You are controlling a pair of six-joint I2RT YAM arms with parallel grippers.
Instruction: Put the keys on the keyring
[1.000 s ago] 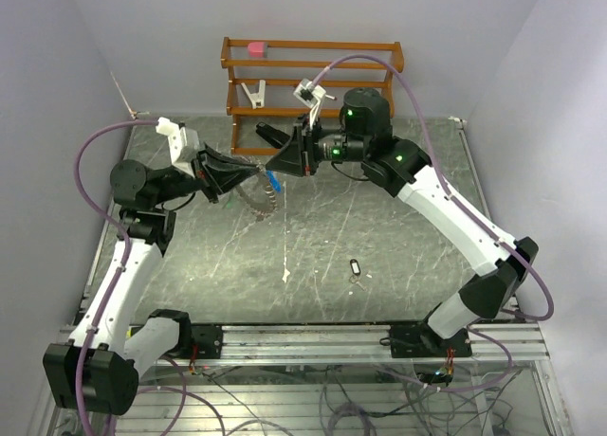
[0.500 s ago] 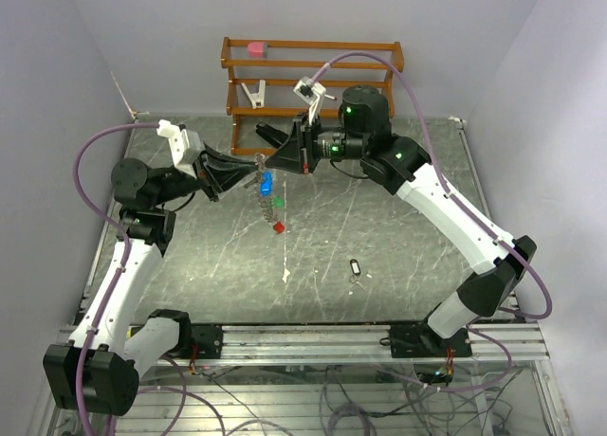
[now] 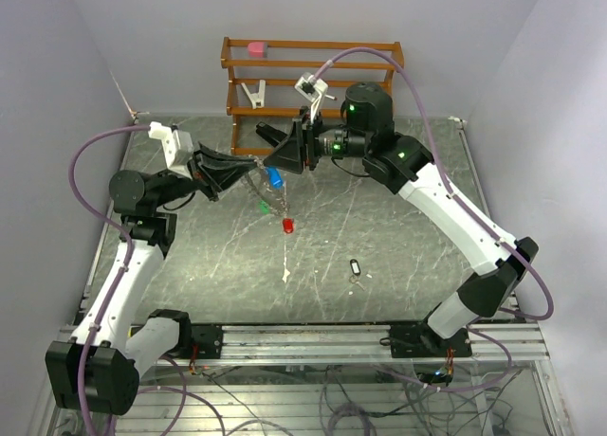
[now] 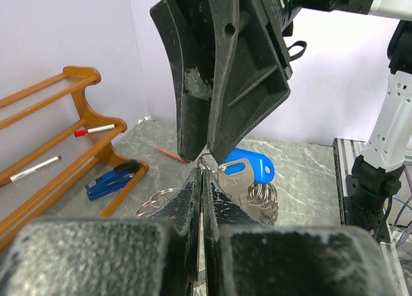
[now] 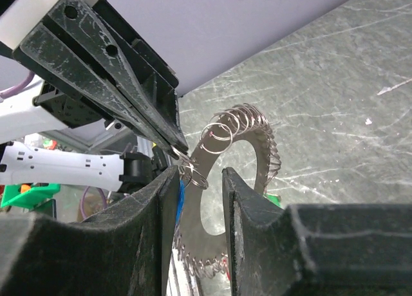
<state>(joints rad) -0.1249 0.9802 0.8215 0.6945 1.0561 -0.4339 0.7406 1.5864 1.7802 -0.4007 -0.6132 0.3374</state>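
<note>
The keyring (image 5: 248,148), a flat silvery ring with small split rings along its rim, hangs in the air between the arms. My left gripper (image 3: 252,175) is shut on its thin edge; the pads (image 4: 193,190) are pressed together. My right gripper (image 3: 285,157) meets it from the opposite side, jaws a little apart around a small split ring (image 5: 193,177), with the blue-tagged key (image 4: 248,167) beside one finger (image 5: 164,199). Green (image 3: 264,207) and red (image 3: 287,226) tagged keys dangle below the ring. A black-tagged key (image 3: 355,265) lies on the table.
A wooden rack (image 3: 313,76) stands at the back with a pink block (image 3: 255,48), a white clip (image 3: 254,93) and red-capped pens (image 4: 93,129). A blue stapler-like tool (image 4: 109,179) lies at its foot. A white scrap (image 3: 285,277) lies on the table.
The ring has swung in the left gripper; the red and green tags have dropped into view below it and shifted. The blue tag has moved slightly right. Both grippers stay together.
</note>
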